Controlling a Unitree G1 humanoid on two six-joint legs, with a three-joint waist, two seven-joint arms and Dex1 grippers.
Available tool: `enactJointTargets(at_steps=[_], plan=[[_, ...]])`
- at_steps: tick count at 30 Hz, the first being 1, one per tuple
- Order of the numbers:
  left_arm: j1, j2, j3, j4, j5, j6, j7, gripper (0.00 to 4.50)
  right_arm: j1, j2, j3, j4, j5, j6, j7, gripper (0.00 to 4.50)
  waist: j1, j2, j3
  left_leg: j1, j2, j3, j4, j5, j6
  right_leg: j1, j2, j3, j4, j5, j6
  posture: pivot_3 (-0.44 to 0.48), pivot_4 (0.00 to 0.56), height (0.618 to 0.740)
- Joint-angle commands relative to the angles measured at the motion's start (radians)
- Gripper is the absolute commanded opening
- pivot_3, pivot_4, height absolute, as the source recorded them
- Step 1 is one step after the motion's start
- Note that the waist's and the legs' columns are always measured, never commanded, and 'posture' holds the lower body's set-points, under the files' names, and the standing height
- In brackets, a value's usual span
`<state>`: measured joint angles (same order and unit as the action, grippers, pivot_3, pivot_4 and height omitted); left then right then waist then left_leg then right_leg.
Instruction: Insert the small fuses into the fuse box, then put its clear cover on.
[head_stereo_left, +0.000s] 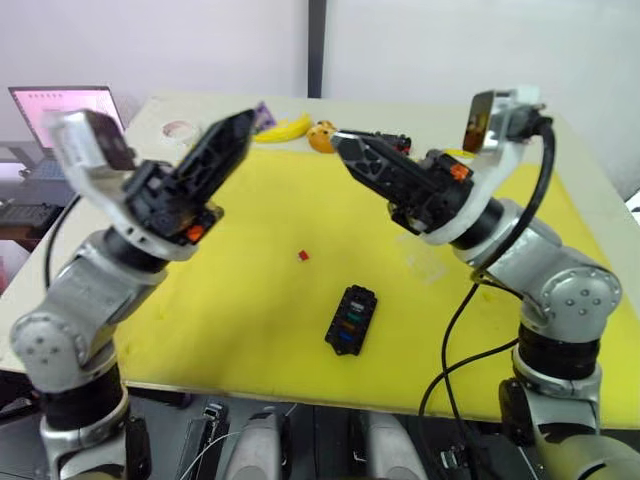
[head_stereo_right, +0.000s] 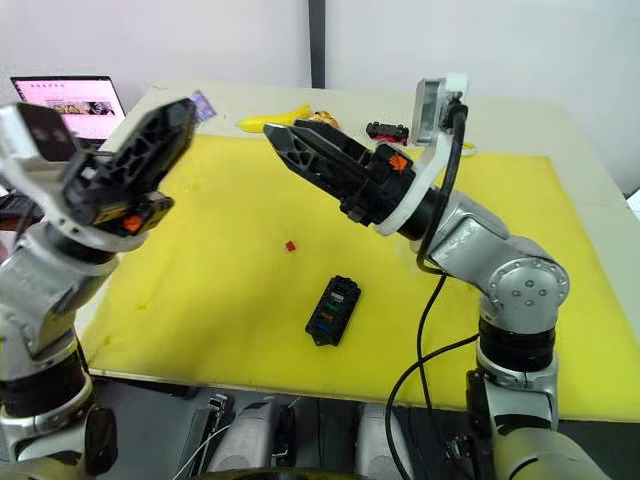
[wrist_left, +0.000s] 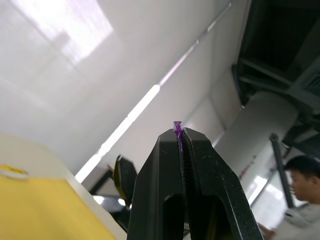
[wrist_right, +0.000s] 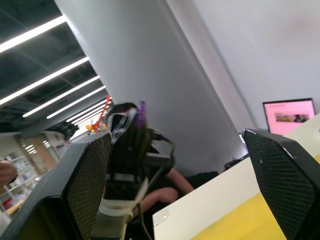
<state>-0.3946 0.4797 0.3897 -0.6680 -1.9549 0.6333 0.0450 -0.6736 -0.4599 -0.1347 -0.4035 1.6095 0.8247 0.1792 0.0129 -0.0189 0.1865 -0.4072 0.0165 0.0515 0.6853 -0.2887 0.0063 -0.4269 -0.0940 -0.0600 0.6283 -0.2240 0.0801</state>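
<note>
Evidently a hand-over in the air is being set up, since both arms are raised well above the yellow mat (head_stereo_left: 250, 300) with their fingers aimed at each other. The left gripper (head_stereo_left: 240, 125) has its two black fingers pressed together on a tiny purple blade fuse (wrist_left: 177, 128), of which a good part sticks out beyond them; a pinch this tight and this near the tips suits so small a chip, and it leaves a good piece of free plastic for another gripper to take. The right gripper (head_stereo_right: 285, 140) is spread wide with nothing between its fingers, a fitting stance for receiving the fuse or for waiting its turn; which of the two is meant cannot be told.

The small black rectangular fuse box (head_stereo_left: 351, 319) lies flat on the near middle of the mat, below and between the arms, with blue, green and amber fuses already seated in its slots. A single red fuse (head_stereo_left: 303, 255) lies loose on the mat, a little farther and to the left of the box, apart from it. To the right of the box, near the right arm, a faint pale patch is likely the thin clear plastic cover (head_stereo_left: 428, 262), set aside flat until the slots are filled, so the cover step is judged not yet due
</note>
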Motion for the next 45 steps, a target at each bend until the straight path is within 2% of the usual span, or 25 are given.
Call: enactJointTargets(at_steps=[1, 4, 8, 19, 29, 32, 34, 45], plan=[[-0.054, 0.024, -0.016, -0.074, -0.017, -0.082, 0.036, 0.02, -0.040, -0.021, -0.023, 0.018, 0.025, 0.003, 0.046, 4.50, 0.001, 0.000, 0.000, 0.000, 0.000, 0.000, 0.000, 0.000, 0.000, 0.000, 0.000, 0.000, -0.001, 0.000, 0.000, 0.000, 0.150, 0.737], [-0.130, 0.033, -0.050, -0.049, -0.017, -0.098, 0.043, 0.02, -0.054, -0.026, -0.020, 0.027, 0.028, 0.006, 0.055, 4.50, 0.001, 0.000, 0.000, 0.000, -0.001, 0.000, 0.000, 0.000, 0.000, 0.000, 0.000, 0.000, -0.001, 0.000, 0.000, 0.000, 0.150, 0.737], [-0.199, 0.027, -0.056, 0.064, -0.017, -0.041, -0.034, 0.02, -0.076, -0.017, -0.031, 0.021, 0.059, -0.015, 0.017, 4.50, -0.002, 0.000, 0.000, 0.000, -0.001, 0.000, 0.000, 0.000, 0.000, 0.000, 0.001, 0.000, 0.000, 0.000, 0.000, 0.000, 0.150, 0.737], [-0.254, -0.026, -0.120, 0.302, -0.017, 0.110, -0.207, 0.02, -0.089, 0.047, -0.026, -0.058, 0.107, -0.126, -0.156, 4.50, -0.001, 0.000, 0.000, 0.000, 0.000, 0.000, 0.000, 0.000, 0.000, 0.000, 0.004, 0.000, -0.001, 0.000, 0.000, 0.000, 0.150, 0.737], [-0.342, -0.091, -0.192, 0.426, 0.058, 0.123, -0.281, 0.02, -0.086, 0.105, 0.020, -0.086, 0.056, -0.164, -0.198, 4.50, -0.002, 0.000, 0.000, 0.000, 0.000, 0.000, 0.000, 0.000, 0.000, 0.000, 0.004, 0.000, -0.001, 0.000, 0.000, 0.000, 0.150, 0.737], [-0.340, -0.104, -0.191, 0.427, 0.073, 0.124, -0.288, 0.00, -0.086, 0.110, 0.025, -0.084, 0.058, -0.168, -0.206, 3.58, -0.002, 0.000, 0.000, 0.000, 0.000, 0.000, 0.000, 0.000, 0.000, -0.001, 0.004, 0.000, -0.001, 0.000, 0.000, 0.000, 0.150, 0.737], [-0.343, -0.110, -0.189, 0.429, 0.080, 0.120, -0.289, 0.00, -0.088, 0.108, 0.028, -0.082, 0.062, -0.165, -0.207, 2.68, -0.002, 0.000, 0.000, -0.001, 0.000, 0.000, 0.000, 0.000, 0.000, -0.001, 0.004, 0.000, -0.001, 0.000, 0.000, 0.000, 0.150, 0.737], [-0.344, -0.152, -0.197, 0.435, 0.151, 0.115, -0.298, 0.00, -0.102, 0.109, 0.035, -0.056, 0.066, -0.152, -0.181, 2.68, -0.002, 0.000, 0.000, -0.001, 0.000, 0.000, 0.000, 0.000, 0.000, -0.001, 0.004, 0.000, -0.001, 0.000, 0.000, 0.000, 0.150, 0.737]])
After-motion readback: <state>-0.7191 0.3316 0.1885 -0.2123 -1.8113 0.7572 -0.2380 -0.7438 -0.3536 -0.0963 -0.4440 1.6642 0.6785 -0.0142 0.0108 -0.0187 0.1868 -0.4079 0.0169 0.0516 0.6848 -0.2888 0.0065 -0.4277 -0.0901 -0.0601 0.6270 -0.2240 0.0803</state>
